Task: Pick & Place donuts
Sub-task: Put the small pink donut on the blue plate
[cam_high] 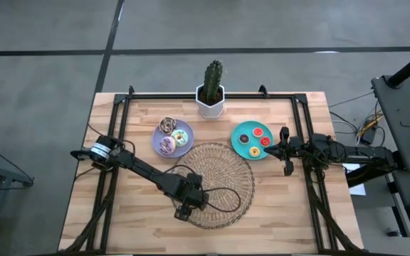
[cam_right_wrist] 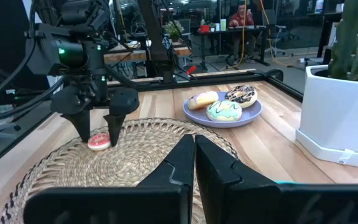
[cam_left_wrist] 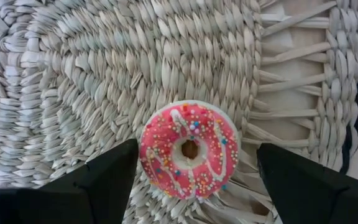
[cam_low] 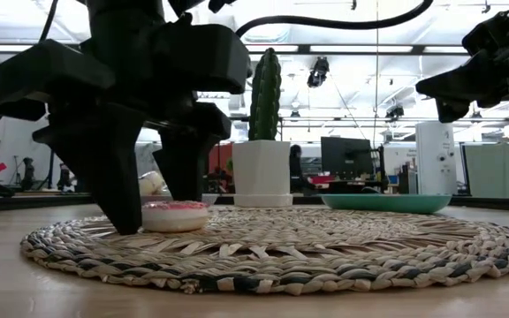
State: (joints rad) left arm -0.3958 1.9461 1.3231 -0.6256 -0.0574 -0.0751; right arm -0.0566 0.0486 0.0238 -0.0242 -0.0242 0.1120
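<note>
My left gripper [cam_left_wrist: 197, 148] points down at the wicker mat [cam_high: 219, 186] and is open. A pink iced donut with sprinkles [cam_left_wrist: 189, 149] lies flat on the mat between its two fingers, closer to one of them. In the low view the donut [cam_low: 175, 216] sits on the weave between the dark fingertips. Three larger donuts [cam_right_wrist: 224, 106] lie on the lavender plate [cam_high: 175, 151]. Several tiny donuts [cam_high: 255, 141] lie on the teal plate [cam_high: 238, 132]. My right gripper [cam_high: 285, 151] is shut and hovers just right of the teal plate. My left gripper stands astride the pink donut from above, fingers pointing down. One finger [cam_left_wrist: 114, 174] is right beside the donut's rim [cam_left_wrist: 145, 152]; I cannot tell whether it touches. The other finger [cam_left_wrist: 303, 183] is clear of it. The donut lies flat on the mat.
A cactus in a white pot [cam_high: 211, 92] stands at the table's far edge, behind the two plates. A dark frame [cam_high: 191, 94] runs along the far side and both side edges. Bare wood [cam_high: 283, 206] lies to the right of the mat.
</note>
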